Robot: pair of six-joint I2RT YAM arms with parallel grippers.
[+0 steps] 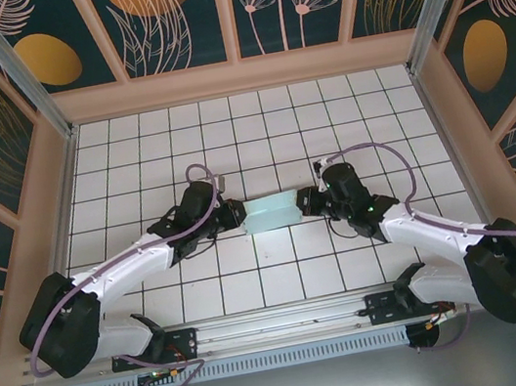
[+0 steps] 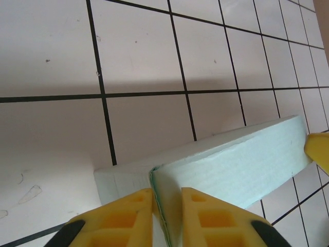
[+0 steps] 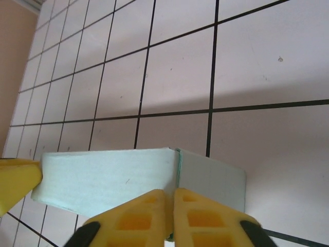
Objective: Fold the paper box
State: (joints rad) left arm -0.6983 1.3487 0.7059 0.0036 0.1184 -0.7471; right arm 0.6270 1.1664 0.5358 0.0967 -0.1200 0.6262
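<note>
Top view: a pale mint paper box (image 1: 273,213) of thin card, folded into a shallow rectangular form, sat on the white tiled surface (image 1: 227,129) with black grid lines, roughly mid-surface between the 2 arms. Its long axis ran left to right, slightly tilted.

Left end effector (image 1: 235,215): at the box's left end, touching it. Right end effector (image 1: 307,203): at the box's right end, touching it.

Left wrist view: the left end effector (image 2: 167,193) was nearly closed, with its 2 yellow fingers (image 2: 136,211) loosely around the upright card wall at a corner of the paper box (image 2: 236,170). More than the thickness of the card separated the pads. The long side wall ran away to the right, where a yellow tip of the other arm's finger (image 2: 318,152) met its far end.

Right wrist view: the right end effector (image 3: 169,194) was also almost fully closed, gripping the card edge at a corner seam of the box (image 3: 103,180). Fingers (image 3: 198,213) stood on either side of the wall. A yellow finger of the left arm (image 3: 15,182) touched the box's far end at the left edge of the frame.

Whether the box bottom lay flat on the surface could not be told.
</note>
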